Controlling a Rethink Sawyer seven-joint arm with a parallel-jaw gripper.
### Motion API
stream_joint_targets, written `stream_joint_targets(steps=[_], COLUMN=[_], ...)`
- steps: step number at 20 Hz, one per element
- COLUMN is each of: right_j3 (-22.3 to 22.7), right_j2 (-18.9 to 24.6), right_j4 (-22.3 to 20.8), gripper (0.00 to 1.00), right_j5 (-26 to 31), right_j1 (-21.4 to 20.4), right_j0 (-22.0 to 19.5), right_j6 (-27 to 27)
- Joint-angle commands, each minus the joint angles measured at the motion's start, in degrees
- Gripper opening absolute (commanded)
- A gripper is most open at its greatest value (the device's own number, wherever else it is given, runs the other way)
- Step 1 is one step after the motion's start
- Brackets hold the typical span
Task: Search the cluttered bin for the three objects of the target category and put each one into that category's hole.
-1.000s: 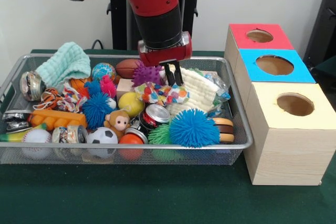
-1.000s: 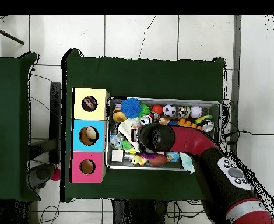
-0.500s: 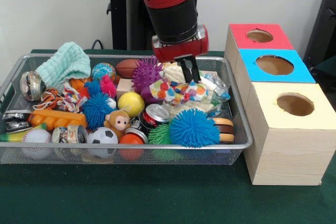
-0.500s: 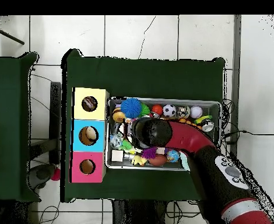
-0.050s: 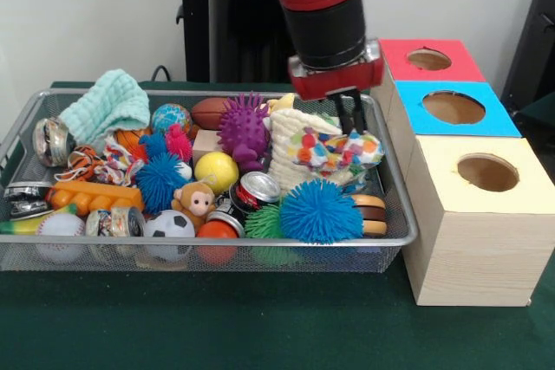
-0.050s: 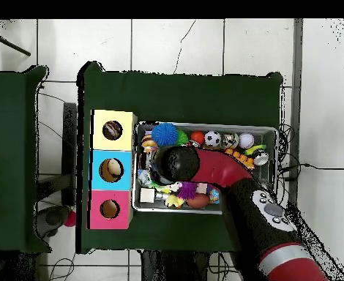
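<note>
Presently, a spotted cloth (image 5: pixel 336 150) is pinched in the closed gripper (image 5: pixel 349 126), hanging just below the fingers; it could be snagged on the cream cloth (image 5: pixel 299 153) beneath and pulled free.

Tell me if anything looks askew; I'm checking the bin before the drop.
The white cloth with coloured dots hangs from the pincer, close to the wire mesh bin's end nearest the wooden boxes. Otherwise only clutter.
</note>
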Motion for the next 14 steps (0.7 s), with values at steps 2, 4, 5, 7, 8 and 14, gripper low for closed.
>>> stream_joint_targets(steps=[2, 4, 5, 7, 8, 14], right_j3=[-8.6, -11.4, -12.2, -14.3, -15.5, -20.4], right_j2=[-3.5, -4.8, -5.2, -6.1, -6.4, -6.9], right_j4=[3.6, 4.3, 4.6, 4.9, 5.0, 5.6], gripper=[0.00, 0.00, 0.00, 0.00, 0.00, 0.00], right_j5=[3.9, 5.8, 6.5, 8.1, 8.9, 13.8], right_j1=[0.9, 1.2, 1.3, 1.6, 1.8, 2.0], right_j0=[6.4, 8.3, 8.9, 10.3, 10.8, 11.8], right_j6=[13.3, 14.1, 13.9, 13.7, 13.5, 11.4])
